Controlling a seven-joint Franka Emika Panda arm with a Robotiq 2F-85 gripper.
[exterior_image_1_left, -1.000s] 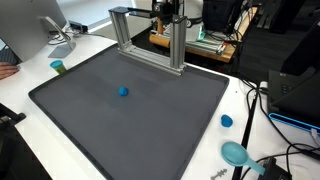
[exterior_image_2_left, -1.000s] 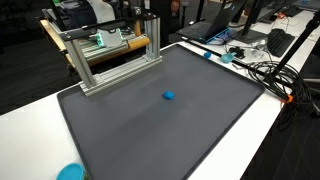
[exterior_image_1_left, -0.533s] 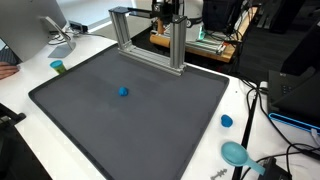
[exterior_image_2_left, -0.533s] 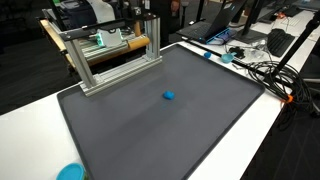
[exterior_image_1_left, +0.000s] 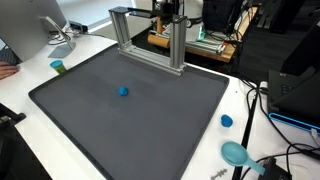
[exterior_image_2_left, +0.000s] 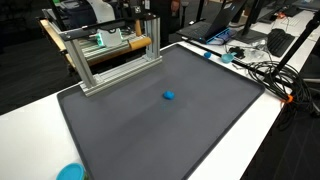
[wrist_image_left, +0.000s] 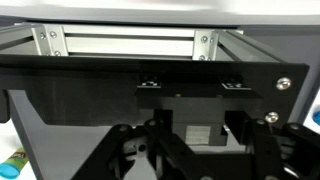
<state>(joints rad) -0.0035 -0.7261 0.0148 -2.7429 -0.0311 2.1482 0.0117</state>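
No shift since before: blue ball (exterior_image_1_left: 123, 91) on grey mat (exterior_image_1_left: 150, 125), gripper (wrist_image_left: 196, 150) by metal frame (exterior_image_1_left: 178, 48), partly open.

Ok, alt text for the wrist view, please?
The gripper fills the lower half as a dark close-up mechanism, with an aluminium frame running across the top behind it. A small green and blue object shows at the lower left edge. The gripper is partly open.

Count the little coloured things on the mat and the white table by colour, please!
Blue: 2, the piece on the mat and the cap.
Light teal: 1, the scoop.
Green: 1, the small cup.
Total: 4.
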